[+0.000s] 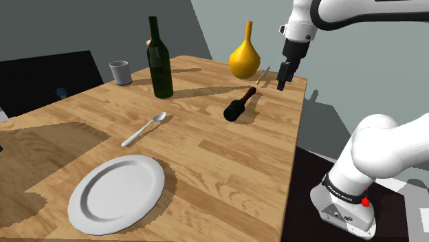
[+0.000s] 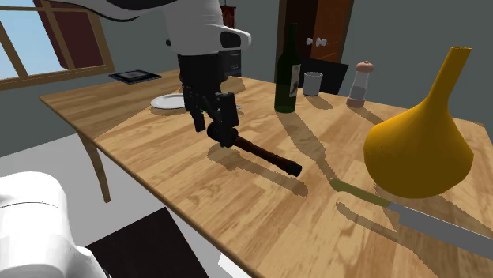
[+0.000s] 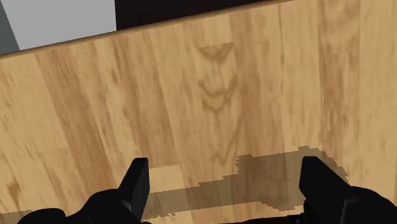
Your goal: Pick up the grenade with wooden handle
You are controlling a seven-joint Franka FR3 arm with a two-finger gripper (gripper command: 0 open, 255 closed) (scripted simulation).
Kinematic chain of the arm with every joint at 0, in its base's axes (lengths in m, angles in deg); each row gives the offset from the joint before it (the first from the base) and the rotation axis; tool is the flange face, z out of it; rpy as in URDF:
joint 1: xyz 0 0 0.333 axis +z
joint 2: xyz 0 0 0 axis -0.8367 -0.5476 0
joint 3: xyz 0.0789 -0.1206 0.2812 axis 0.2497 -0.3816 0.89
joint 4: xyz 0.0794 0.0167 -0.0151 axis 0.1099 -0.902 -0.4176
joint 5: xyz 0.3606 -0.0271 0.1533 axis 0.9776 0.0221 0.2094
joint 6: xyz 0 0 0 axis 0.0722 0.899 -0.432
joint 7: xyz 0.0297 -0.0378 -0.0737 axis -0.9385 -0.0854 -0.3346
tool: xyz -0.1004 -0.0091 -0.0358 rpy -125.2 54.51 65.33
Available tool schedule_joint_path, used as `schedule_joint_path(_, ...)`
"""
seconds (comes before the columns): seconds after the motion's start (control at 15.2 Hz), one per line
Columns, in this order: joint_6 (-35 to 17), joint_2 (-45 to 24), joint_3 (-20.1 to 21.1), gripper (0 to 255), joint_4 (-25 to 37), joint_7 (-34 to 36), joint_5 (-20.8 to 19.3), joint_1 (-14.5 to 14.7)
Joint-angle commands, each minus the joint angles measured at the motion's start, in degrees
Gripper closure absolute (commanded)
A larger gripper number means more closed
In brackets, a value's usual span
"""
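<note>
Our end effector (image 1: 281,84) hovers spread wide and empty. The grenade (image 1: 240,105) lies on the table (image 1: 206,161) just lower left of it in the shoulder view, its handle pointing up-right toward it.

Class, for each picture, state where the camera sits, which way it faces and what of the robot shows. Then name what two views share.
Shoulder view: beside the stand, looking down over the table; stand, arm and claw show.
Second exterior view: close by the yellow vase, facing the claw across the table; arm parts show.
Wrist view: on the hand, looking at the table; open claw's fingers show.
Both exterior views share the grenade, vase and bottle.
</note>
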Motion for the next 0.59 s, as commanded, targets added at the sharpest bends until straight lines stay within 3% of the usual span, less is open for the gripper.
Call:
schedule_joint_path(0.0,0.0,0.0,0.0,0,0.0,0.0,0.0,0.0)
schedule_joint_path(0.53,-10.5,-13.1,13.7,0,3.5,47.8,11.1,-10.5)
